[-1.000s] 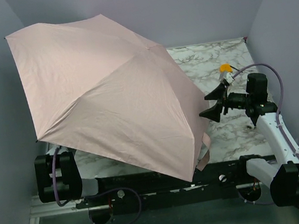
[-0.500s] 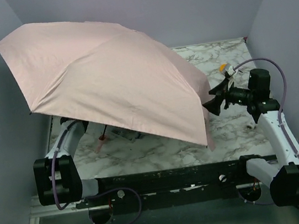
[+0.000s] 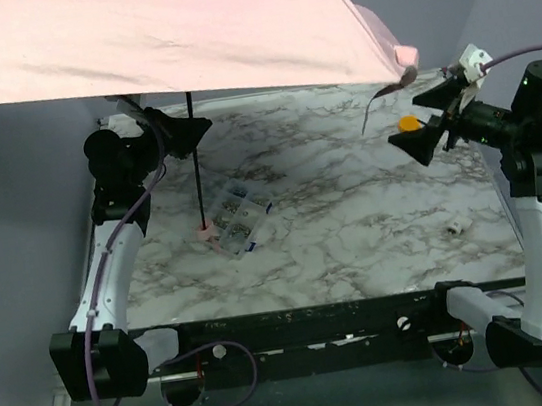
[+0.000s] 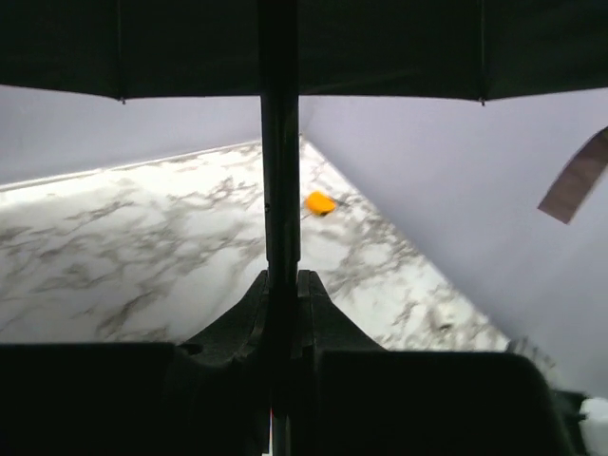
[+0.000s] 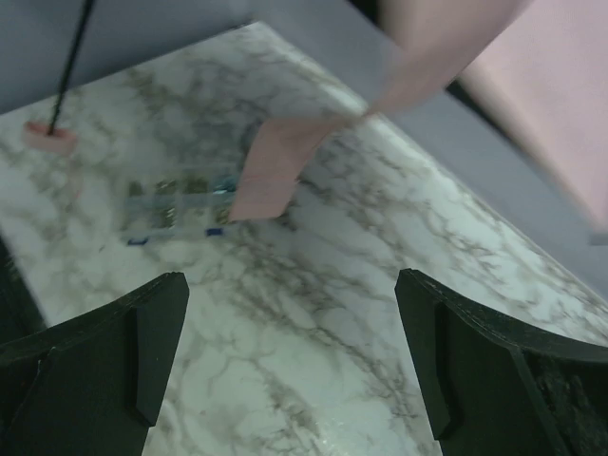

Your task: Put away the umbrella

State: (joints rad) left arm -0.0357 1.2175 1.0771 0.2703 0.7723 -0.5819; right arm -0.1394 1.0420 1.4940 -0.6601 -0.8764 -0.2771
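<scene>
One wrist view shows left claw (image 4: 281,282) pinching umbrella shaft (image 4: 279,142); right claw (image 5: 293,332) spread.

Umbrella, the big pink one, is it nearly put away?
Not yet. Done: the pale pink fabric umbrella is held upright. In hand: the left hand is shut on its slim dark shaft. Left: it is wide open and needs folding; the right hand is open, empty.

Running off the top and left edges of the overhead view: the umbrella (image 3: 157,37). Blurring in the right wrist view: its strap (image 5: 275,161) and a clear compartment box. Looking too small to name: a white bit (image 3: 453,228) on the worktop (image 3: 353,212).
</scene>
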